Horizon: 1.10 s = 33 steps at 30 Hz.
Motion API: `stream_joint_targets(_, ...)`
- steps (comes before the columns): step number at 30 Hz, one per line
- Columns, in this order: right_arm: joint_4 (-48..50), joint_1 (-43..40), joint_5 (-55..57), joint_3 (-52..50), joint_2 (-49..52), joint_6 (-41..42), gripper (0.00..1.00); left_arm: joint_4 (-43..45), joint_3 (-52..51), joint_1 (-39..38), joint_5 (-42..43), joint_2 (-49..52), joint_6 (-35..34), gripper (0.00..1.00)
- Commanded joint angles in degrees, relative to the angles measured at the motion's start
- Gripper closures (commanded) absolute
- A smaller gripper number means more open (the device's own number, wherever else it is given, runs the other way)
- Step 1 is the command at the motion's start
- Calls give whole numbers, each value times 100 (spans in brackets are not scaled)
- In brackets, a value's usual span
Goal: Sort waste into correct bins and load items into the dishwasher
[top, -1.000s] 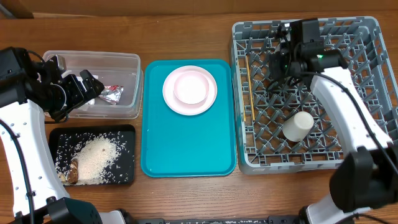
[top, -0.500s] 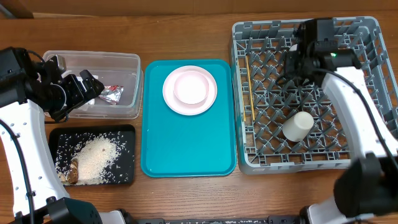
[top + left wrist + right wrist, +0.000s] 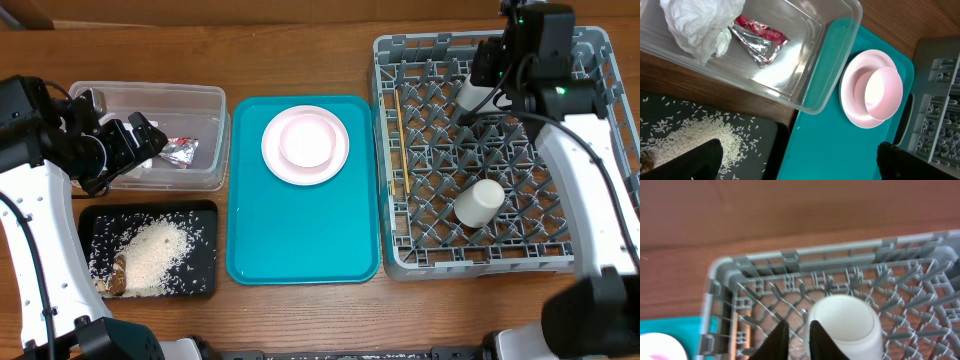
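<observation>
My left arm [image 3: 30, 220] runs white up the left side and bends inward at the wrist. My left gripper [image 3: 800, 152] points toward the middle, its jaws spread as wide as they go with nothing between them. My right arm [image 3: 585, 175] reaches up the right side to the far edge. There my right gripper [image 3: 796, 341] tilts downward, its jaws only a narrow slit apart.

Overhead, the light is even and bright from above, with short, soft shadows and crisp detail. In the left wrist view, glare streaks the clear tub [image 3: 790, 62] toward 11 o'clock. The right wrist view is soft throughout, the right pincer [image 3: 798, 329] a dark blur at 6 o'clock.
</observation>
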Motion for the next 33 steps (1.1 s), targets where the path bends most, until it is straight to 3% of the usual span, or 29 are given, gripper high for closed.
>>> stream_joint_targets(1,-59,-278,52,42,595,267,81,7,98,-13,-35,-48,-79,0)
stream_joint_targets(6,-264,-514,-293,42,1137,323,81,7,101,-13,-35,-48,-76,0)
stream_joint_targets(33,-741,-535,-308,-264,1139,323,80,7,101,-13,-35,-48,-79,0)
